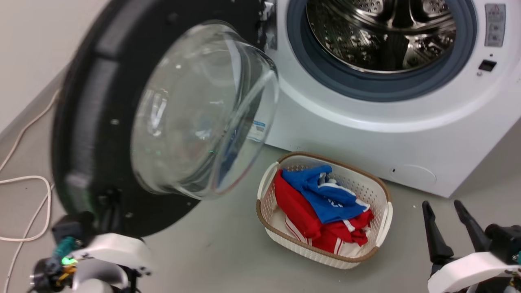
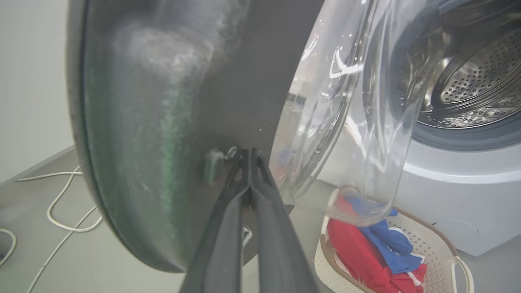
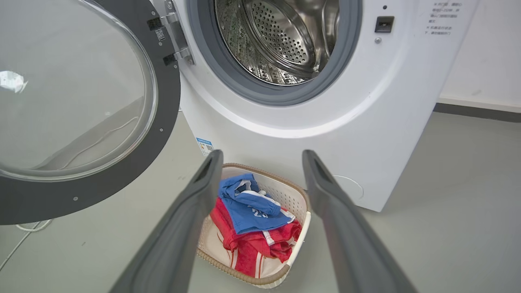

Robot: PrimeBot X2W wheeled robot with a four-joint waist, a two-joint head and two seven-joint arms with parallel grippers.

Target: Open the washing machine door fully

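The washing machine (image 1: 346, 130) stands open, its steel drum (image 1: 378, 32) and grey rubber ring exposed. The washing machine door (image 1: 81, 122) is swung out to the left on its hinge, black frame and bulging glass bowl (image 1: 195, 114) facing me. My left gripper (image 1: 108, 199) is at the door's lower edge. In the left wrist view that gripper (image 2: 249, 152) is shut, its tips pressed against the door's (image 2: 163, 101) dark inner face beside the glass. My right gripper (image 1: 441, 203) hangs open at the lower right, apart from the machine (image 3: 285, 134) and from the door (image 3: 167, 101).
A white woven basket (image 1: 262, 211) with red and blue clothes sits on the grey floor in front of the machine, between the two grippers. A white cable (image 1: 40, 203) loops on the floor at the left, near the wall.
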